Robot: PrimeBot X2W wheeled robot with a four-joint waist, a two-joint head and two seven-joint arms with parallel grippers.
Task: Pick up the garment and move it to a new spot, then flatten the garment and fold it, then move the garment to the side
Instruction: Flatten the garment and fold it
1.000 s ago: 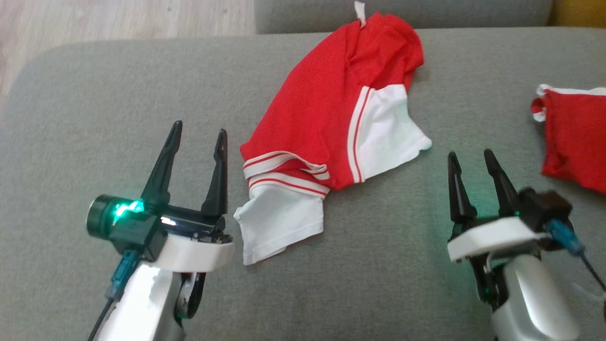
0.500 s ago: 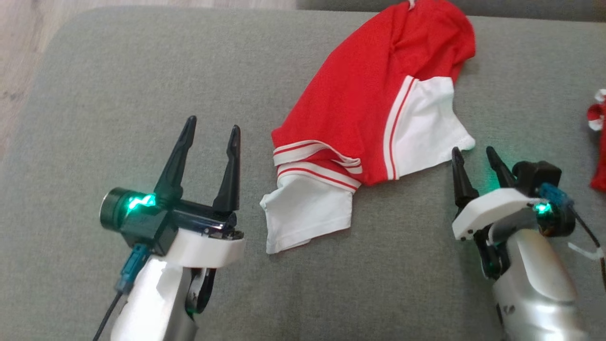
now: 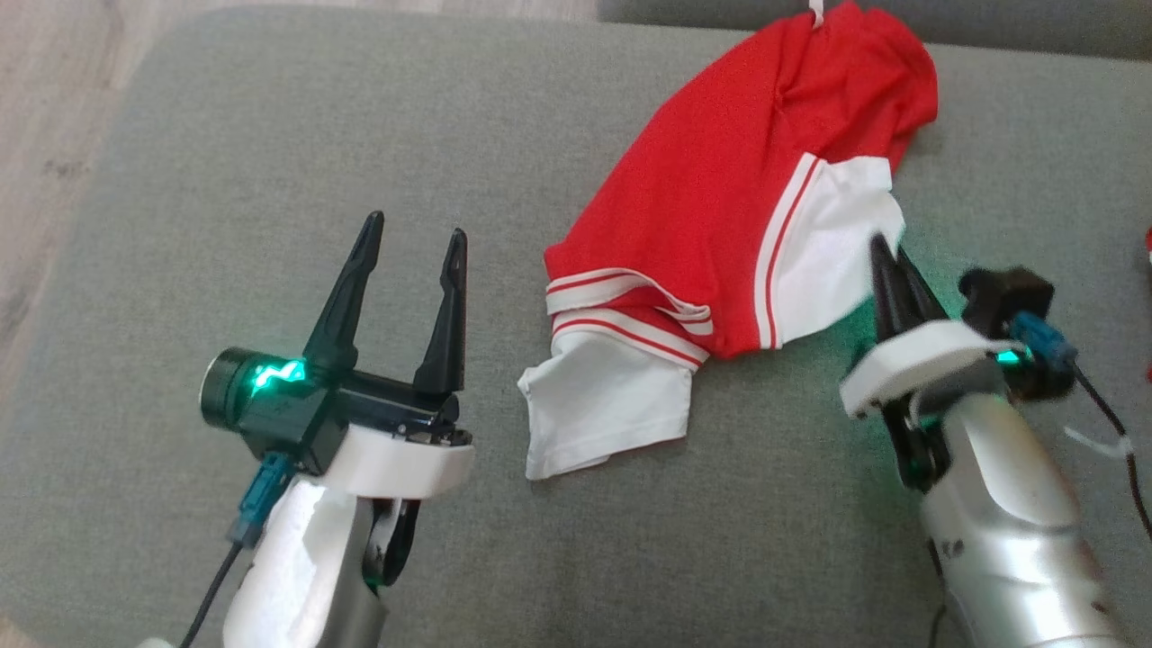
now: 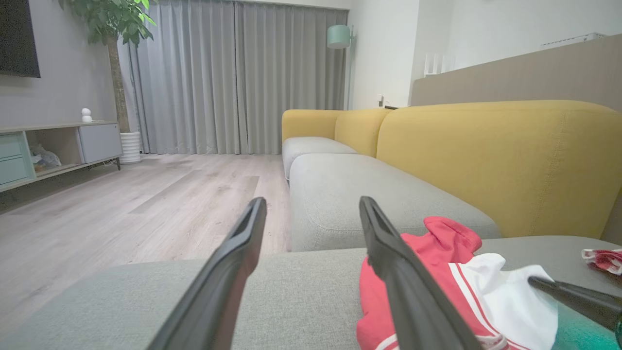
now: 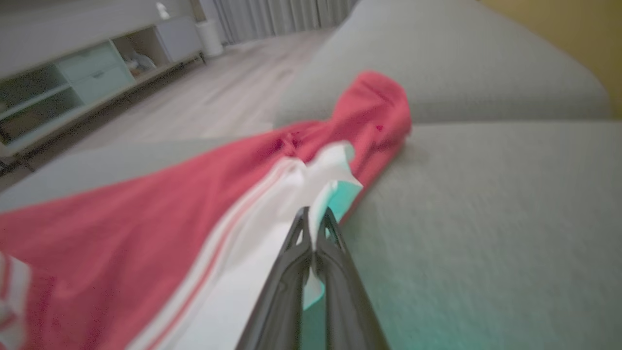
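Observation:
The red garment (image 3: 720,207) with white sleeves and striped trim lies crumpled on the grey sofa cushion (image 3: 270,162), slanting from the far right toward the near middle. My right gripper (image 3: 889,256) is shut on the edge of the garment's right white sleeve (image 3: 832,261). The right wrist view shows white cloth pinched between its closed fingers (image 5: 291,272), with the garment (image 5: 146,218) stretching left. My left gripper (image 3: 414,238) stands open just left of the lower white sleeve (image 3: 603,414), touching nothing. In the left wrist view the left gripper (image 4: 311,201) points over the cushion, with the garment (image 4: 437,291) at its right.
A second red-and-white cloth (image 4: 602,257) lies farther right on the cushion. The yellow backrest (image 4: 486,160) rises behind the seat. Wooden floor (image 3: 45,108) lies beyond the cushion's left edge. A gap separates this cushion from the one (image 4: 369,194) beyond it.
The camera has shifted, moving the whole scene right. My right gripper went forward to the white sleeve and closed on its edge. The left gripper stays open in place.

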